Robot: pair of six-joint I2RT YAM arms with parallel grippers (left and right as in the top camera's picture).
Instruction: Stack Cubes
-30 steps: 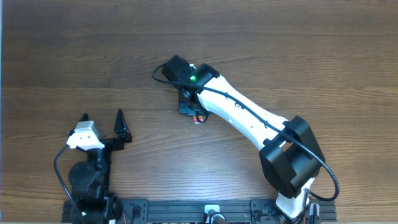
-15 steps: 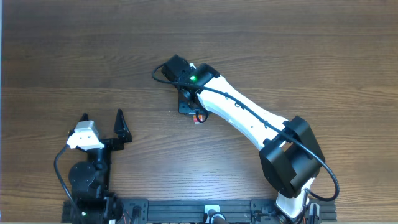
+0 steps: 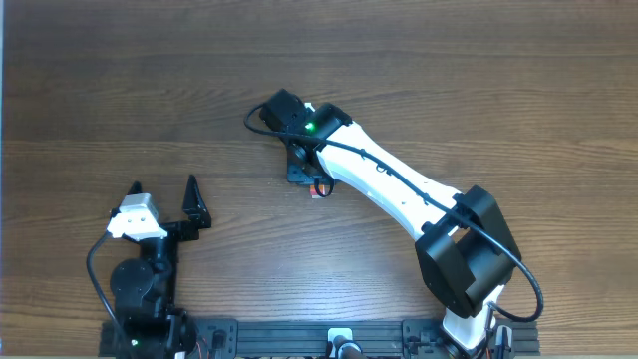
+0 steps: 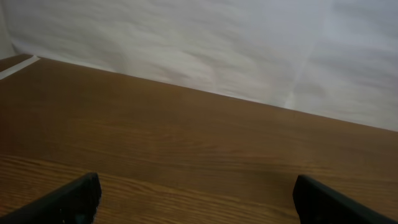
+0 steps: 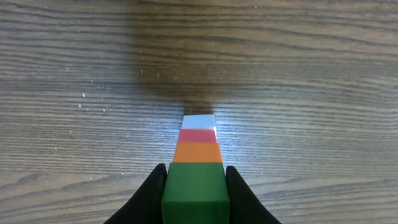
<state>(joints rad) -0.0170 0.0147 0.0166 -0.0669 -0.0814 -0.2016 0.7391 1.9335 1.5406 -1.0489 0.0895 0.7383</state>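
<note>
Seen from the right wrist, a stack of cubes stands on the wooden table: a green cube [image 5: 196, 186] on top, then an orange cube [image 5: 198, 152], a red cube [image 5: 198, 135] and a pale blue-white cube [image 5: 199, 122] at the bottom. My right gripper [image 5: 195, 173] is shut on the green cube, one black finger against each side. From above, the right gripper [image 3: 302, 168] sits at the table's middle and covers the stack, apart from a red sliver [image 3: 317, 191]. My left gripper [image 3: 164, 191] rests open at the lower left, holding nothing.
Bare wooden table [image 3: 478, 90] lies all around the stack. A white wall [image 4: 205, 43] rises beyond the table's far edge in the left wrist view.
</note>
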